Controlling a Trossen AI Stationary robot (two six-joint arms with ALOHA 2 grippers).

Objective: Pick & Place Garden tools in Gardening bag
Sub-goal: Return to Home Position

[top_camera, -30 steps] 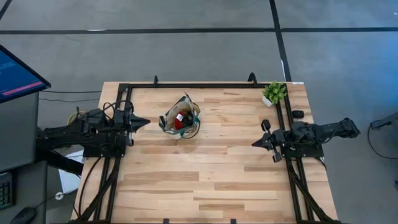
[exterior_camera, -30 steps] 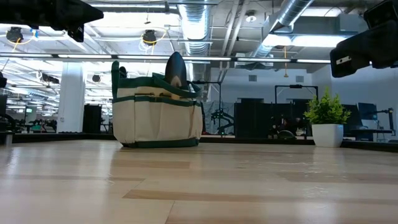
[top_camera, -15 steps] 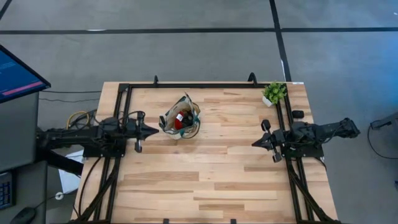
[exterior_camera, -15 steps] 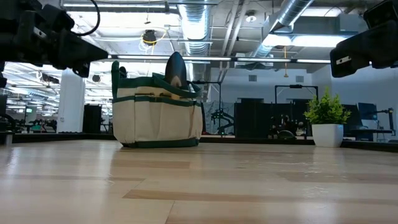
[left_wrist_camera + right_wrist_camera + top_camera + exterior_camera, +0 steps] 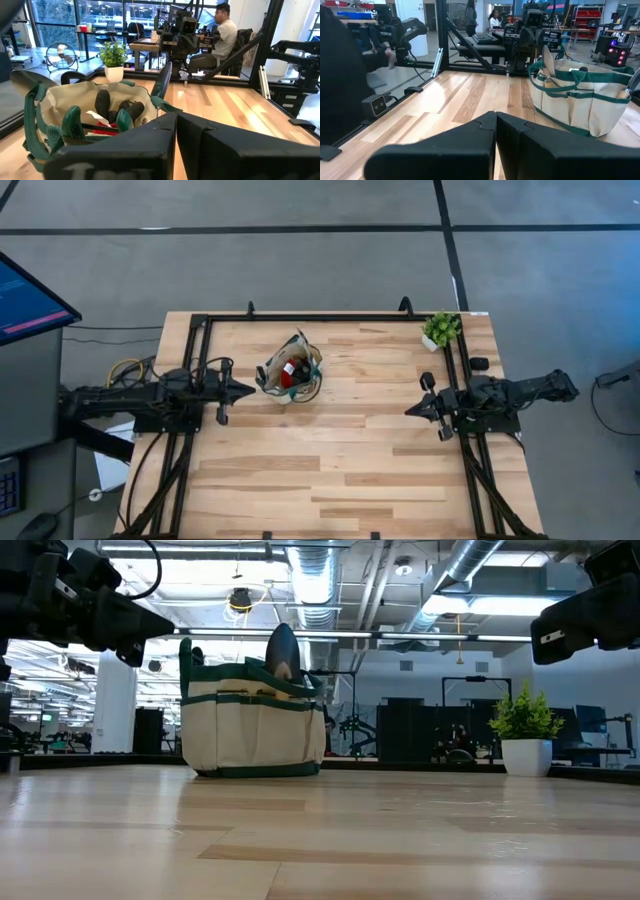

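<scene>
High view shows the gardening bag [image 5: 290,370] standing upright on the desk [image 5: 340,470], in the far half and somewhat left of the middle, with its mouth open upward. The garden tools [image 5: 120,112] sit inside it. A red-and-black piece [image 5: 289,372] shows in the middle of the opening. From the left wrist view, several dark rounded handles [image 5: 102,101] lean together inside the cream lining. In the low view a dark trowel blade [image 5: 282,650] stands up above the green-trimmed rim.

The left hand [image 5: 248,390] hangs near the desk's left edge, just beside the bag's left side. Its tip points at the bag but is apart from it. The low view puts it above the wood, at about the height of the bag's rim. Its two fingers are pressed together with nothing between them.

The right hand [image 5: 409,411] is near the right edge, well apart from the bag, and points toward the left edge. It too is raised above the surface, with its fingers together and nothing held.

A small potted plant [image 5: 441,330] stands at the far right corner. Beyond the desk, a person [image 5: 225,30] sits at a workstation in the room.
</scene>
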